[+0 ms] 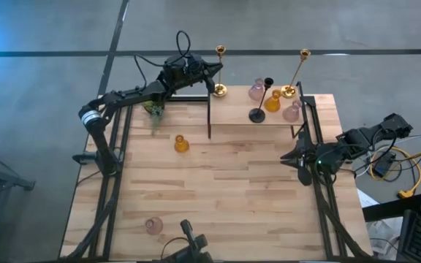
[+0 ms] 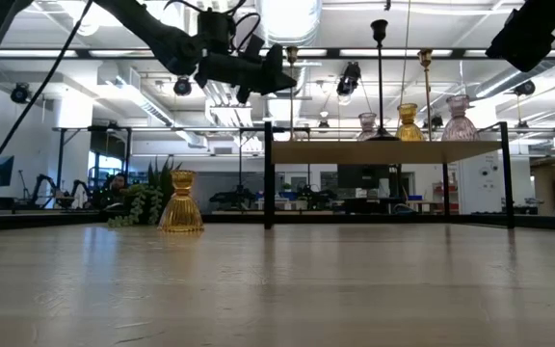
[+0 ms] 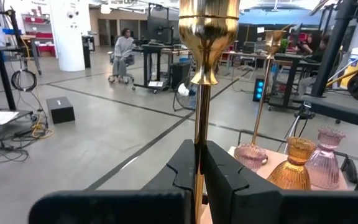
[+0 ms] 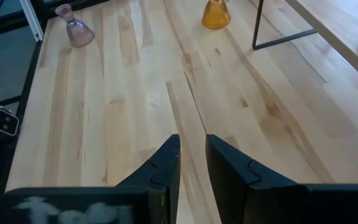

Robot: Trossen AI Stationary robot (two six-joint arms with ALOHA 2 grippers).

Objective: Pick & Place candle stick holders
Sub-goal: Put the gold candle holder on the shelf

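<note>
Jaws of our left gripper [image 3: 199, 177] pinched the tall gold candle holder [image 3: 201, 74] well up its thin, hard stem; it looked tippy.

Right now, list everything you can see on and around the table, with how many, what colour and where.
Tall thin gold candle stick holders: two, gold, on the raised shelf, one at its left end held by the left arm, the other near its right end.
Black stemmed holder: one, black, shelf front.
Amber glass holders: two, amber, one on the table left of the shelf, one on the shelf.
Pink glass holders: three, pink, two on the shelf (second), one at the table's near left corner.
Small green plant: one, green, table's far left.
Wooden shelf: one, light wood on black legs, far side.
Left gripper: fingers shut on the left gold holder's stem.
Right gripper: at the table's right edge, holding nothing.
</note>
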